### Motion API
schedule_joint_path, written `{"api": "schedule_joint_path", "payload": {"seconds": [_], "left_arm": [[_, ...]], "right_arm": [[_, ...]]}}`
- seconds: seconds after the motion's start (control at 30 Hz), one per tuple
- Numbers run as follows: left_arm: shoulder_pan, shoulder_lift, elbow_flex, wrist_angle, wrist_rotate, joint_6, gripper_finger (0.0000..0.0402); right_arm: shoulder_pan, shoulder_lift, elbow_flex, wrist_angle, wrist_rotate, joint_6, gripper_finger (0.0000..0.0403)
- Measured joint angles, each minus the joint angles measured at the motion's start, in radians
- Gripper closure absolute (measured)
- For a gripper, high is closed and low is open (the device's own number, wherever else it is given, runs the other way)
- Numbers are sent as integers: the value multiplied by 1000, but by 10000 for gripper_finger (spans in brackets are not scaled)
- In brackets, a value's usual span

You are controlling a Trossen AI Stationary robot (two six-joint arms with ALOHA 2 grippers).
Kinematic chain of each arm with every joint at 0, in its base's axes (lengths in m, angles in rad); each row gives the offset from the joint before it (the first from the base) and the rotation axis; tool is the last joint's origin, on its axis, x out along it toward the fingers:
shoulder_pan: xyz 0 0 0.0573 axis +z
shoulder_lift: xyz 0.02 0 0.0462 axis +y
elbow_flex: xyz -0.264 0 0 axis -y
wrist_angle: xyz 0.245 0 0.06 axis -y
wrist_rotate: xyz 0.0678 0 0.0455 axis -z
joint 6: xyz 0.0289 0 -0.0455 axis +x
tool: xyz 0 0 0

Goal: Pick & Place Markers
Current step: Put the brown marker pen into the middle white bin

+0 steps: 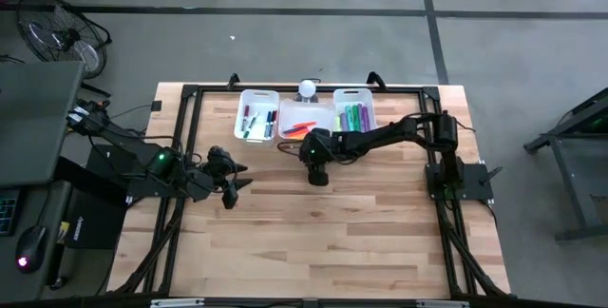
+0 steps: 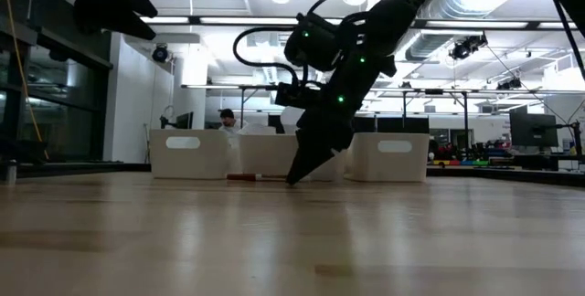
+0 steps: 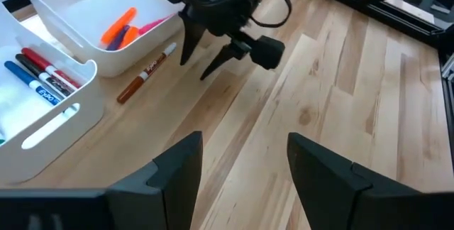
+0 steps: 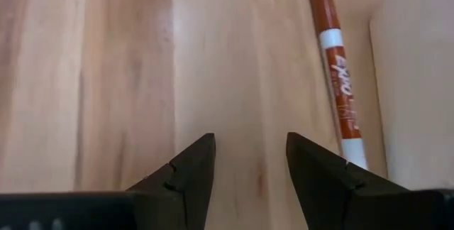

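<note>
- A brown-orange marker with a white band and white end (image 4: 336,67) is seen lying flat on the wood, just beside the wall of the middle white plastic bin (image 3: 92,42), outside it.
- Other markers are noted already sorted: orange and pink ones in the middle bin, red, black and blue ones in the near white plastic bin with a handle slot (image 3: 53,116), green and purple ones in the far white bin (image 1: 354,113).
- The right gripper (image 4: 248,162) is held low over the bare boards, jaws apart and empty; the loose marker lies off to one side of the gap, not between the fingers.
- The left gripper (image 3: 241,162) hangs above the table well apart from the bins, jaws apart, nothing held.
- Risk judged: a descent from this offset would close on wood, or nudge the marker against the bin wall; the round barrel could roll.
- Surface: pale butcher-block table (image 1: 332,241) in a black frame.
- Room: grey concrete floor, a fan (image 1: 57,32), bright workshop beyond, 1 person far behind the bins (image 2: 226,118).
</note>
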Motion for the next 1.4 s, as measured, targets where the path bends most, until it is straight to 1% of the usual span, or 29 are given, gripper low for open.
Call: {"api": "schedule_joint_path", "payload": {"seconds": [0.2, 0.43, 0.57, 0.7, 0.73, 0.83, 0.93, 1.0, 1.1, 1.23, 1.3, 1.4], "left_arm": [[0, 0, 0, -1, 0, 1, 199], [0, 0, 1, 0, 6, 1, 199], [0, 0, 1, 0, 24, 1, 199], [0, 0, 1, -2, 26, 2, 199], [0, 0, 1, -6, 30, 2, 199], [0, 6, 1, -32, 86, 3, 199], [0, 53, 1, -44, 140, 3, 199], [0, 95, 1, -45, 166, 11, 199], [0, 163, 2, -45, 192, 19, 199], [0, 236, 2, -2, 203, 8, 199], [0, 262, 2, 44, 204, 5, 199], [0, 283, 2, 73, 208, 2, 199]], "right_arm": [[11, -11, 3, 4, 9, -1, 238], [10, -11, 71, -28, 15, -13, 237], [10, -12, 125, -57, 50, -53, 237], [12, -13, 138, -71, 48, -81, 237], [15, -13, 141, -79, 39, -79, 237], [37, -13, 151, -131, 14, -78, 237], [74, -13, 157, -169, -38, -72, 237], [102, -13, 160, -185, -55, -66, 237], [142, -13, 159, -210, -50, -72, 237], [174, -13, 159, -217, -8, -73, 238], [179, -13, 159, -221, -9, -72, 237], [183, -13, 156, -232, -37, -54, 237]]}}
